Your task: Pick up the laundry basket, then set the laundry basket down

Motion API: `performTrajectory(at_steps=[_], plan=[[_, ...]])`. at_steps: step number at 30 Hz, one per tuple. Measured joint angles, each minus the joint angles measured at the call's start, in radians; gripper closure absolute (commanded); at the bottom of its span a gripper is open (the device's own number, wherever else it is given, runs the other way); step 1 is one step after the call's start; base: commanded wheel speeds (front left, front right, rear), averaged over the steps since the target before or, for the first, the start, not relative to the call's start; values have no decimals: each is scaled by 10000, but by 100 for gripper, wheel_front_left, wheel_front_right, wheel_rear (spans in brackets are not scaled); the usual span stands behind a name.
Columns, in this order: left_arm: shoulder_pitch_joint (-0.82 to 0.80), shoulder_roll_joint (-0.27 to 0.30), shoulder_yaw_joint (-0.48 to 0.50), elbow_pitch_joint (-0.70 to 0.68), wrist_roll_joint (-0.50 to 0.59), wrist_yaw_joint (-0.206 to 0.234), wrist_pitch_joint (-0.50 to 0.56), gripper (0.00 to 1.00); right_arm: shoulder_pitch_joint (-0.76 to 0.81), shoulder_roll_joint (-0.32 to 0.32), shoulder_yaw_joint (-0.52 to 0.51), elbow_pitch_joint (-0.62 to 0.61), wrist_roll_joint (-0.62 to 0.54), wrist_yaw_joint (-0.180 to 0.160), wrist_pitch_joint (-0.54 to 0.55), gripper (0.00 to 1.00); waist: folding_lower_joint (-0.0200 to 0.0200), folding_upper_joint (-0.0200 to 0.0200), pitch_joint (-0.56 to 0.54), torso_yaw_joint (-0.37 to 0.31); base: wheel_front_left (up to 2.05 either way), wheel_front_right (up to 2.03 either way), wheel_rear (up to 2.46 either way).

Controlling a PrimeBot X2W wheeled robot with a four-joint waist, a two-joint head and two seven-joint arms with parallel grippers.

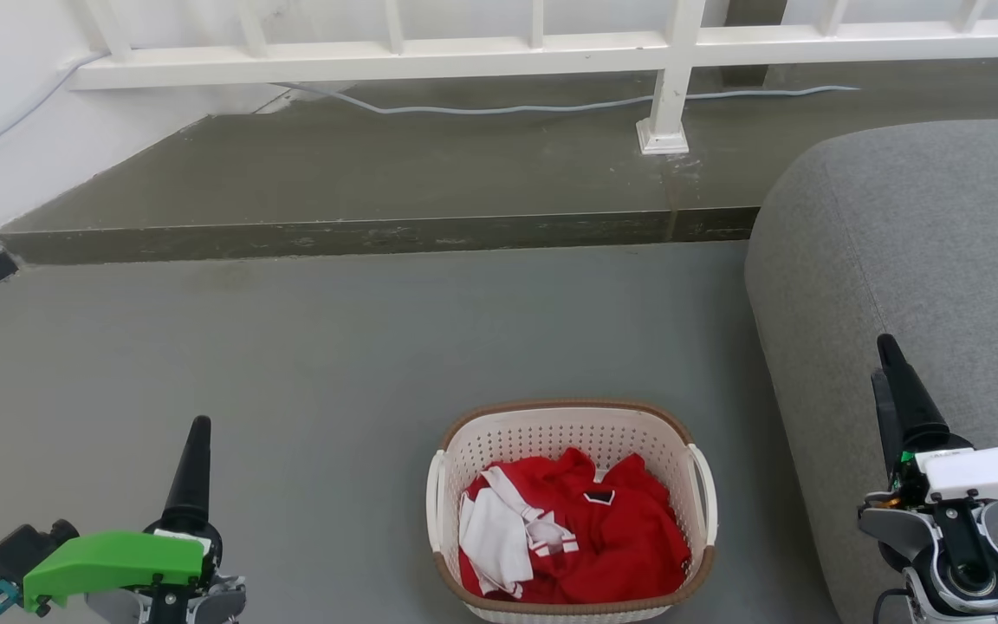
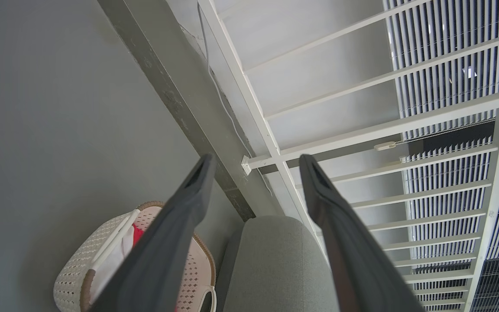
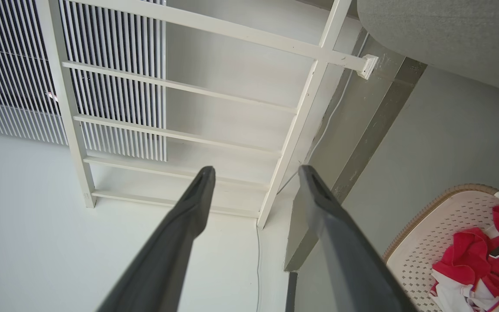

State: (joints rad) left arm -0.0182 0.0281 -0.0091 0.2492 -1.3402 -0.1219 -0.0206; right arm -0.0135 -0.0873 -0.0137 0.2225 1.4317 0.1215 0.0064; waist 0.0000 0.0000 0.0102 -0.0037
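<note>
Lower the left gripper (image 2: 254,162) and right gripper (image 3: 256,171), both parted wide and empty, onto the white loop handles (image 1: 707,490) of the cream-white perforated plastic laundry basket (image 1: 551,438) at the frame's lower centre, then lift level.

Dark fingers (image 1: 191,468) — green cover (image 1: 113,559), white cover (image 1: 988,472)

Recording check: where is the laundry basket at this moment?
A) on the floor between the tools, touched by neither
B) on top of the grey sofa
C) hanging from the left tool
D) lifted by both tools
A: the laundry basket stands on the grey floor, while the left tool and right tool are off to its sides, open and empty.
</note>
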Motion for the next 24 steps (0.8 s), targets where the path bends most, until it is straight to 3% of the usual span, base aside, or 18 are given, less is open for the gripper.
performTrajectory(at_steps=[8, 24], plan=[[-8, 12, -184, -196, 1561, 8, -257, 0, -68, -372, 598, -59, -1152, 2, -407, 0, 0, 0, 31, -3, 0, 0, 0], [-15, 21, -554, -673, 4370, 443, -775, 0, -248, -748, 1283, 54, -3532, 4, -951, 0, 0, 0, 122, -29, 0, 0, 0]])
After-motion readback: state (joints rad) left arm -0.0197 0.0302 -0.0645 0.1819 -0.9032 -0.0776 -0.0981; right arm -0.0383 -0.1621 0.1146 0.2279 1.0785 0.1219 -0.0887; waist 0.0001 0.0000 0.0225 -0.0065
